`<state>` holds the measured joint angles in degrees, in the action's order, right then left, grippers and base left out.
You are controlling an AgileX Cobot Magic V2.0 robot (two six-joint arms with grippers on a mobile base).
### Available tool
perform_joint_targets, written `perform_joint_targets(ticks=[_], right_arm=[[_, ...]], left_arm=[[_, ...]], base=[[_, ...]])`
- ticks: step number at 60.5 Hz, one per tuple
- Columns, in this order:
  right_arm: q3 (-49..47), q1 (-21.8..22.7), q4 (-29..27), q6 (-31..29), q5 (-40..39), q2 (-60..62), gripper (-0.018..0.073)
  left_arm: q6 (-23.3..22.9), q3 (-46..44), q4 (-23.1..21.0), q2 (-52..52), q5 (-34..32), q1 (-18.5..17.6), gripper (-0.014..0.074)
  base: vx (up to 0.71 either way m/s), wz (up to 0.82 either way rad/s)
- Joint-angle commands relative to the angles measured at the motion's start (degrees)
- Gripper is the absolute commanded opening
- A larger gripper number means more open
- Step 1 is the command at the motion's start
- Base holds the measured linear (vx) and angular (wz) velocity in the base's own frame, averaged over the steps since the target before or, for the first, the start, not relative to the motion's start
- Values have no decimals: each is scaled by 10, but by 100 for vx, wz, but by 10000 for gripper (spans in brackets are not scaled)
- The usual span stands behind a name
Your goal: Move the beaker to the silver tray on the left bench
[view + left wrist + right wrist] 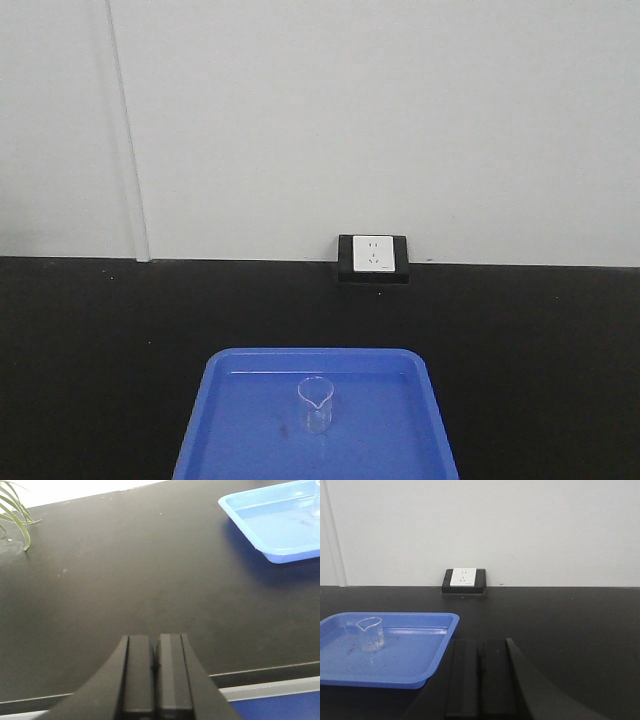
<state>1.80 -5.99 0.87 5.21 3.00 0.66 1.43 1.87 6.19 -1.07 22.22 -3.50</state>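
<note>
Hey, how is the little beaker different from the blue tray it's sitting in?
The beaker is clear glass; the blue tray is opaque blue. The beaker is far smaller, covering little of the tray's floor. The beaker stands upright with a pouring spout; the tray lies flat, shallow, with rounded corners. Both are open-topped.

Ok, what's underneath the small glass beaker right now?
The beaker stands upright on the floor of the blue tray, which lies on the black bench. The bench surface beneath the tray is covered, so unseen.
</note>
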Motion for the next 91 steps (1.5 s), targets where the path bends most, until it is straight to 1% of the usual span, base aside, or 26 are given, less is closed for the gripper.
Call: perform_joint_targets(ticks=[1,42,46,54,56,60,63,66,68,73,81,91], right_arm=[[3,4,3,-4,-49,6,-11],[3,4,3,-4,-54,6,-11],[2,4,1,-3,-78,6,-11],[-4,4,-13,1,-173,6,-11],[-14,4,-16,0,-186,5,-11],[-42,4,-16,-11,-190,-6,-11],[-73,4,-15,-29,-189,-30,-11],[-104,4,-15,-60,-189,-63,-11],[-131,4,-15,-81,-191,-97,-11],[-194,4,-15,-112,-196,-182,-11],[-278,4,-15,-112,-224,-313,-11],[-329,4,-15,-107,-248,-420,-11]], left_arm=[[-1,11,-1,-4,-45,-2,1],[-1,11,-1,-4,-45,-2,1],[-1,11,-1,-4,-45,-2,1],[-1,11,-1,-4,-45,-2,1],[-1,11,-1,-4,-45,-2,1],[-1,11,-1,-4,-45,-2,1],[-1,11,-1,-4,-45,-2,1],[-1,11,-1,-4,-45,-2,1],[-1,11,-1,-4,-45,-2,1],[-1,11,-1,-4,-45,-2,1],[-1,11,-1,-4,-45,-2,1],[-1,11,-1,-4,-45,-2,1]], base=[[0,0],[0,0],[0,0],[0,0],[0,0],[0,0],[0,0],[0,0],[0,0],[0,0],[0,0],[0,0]])
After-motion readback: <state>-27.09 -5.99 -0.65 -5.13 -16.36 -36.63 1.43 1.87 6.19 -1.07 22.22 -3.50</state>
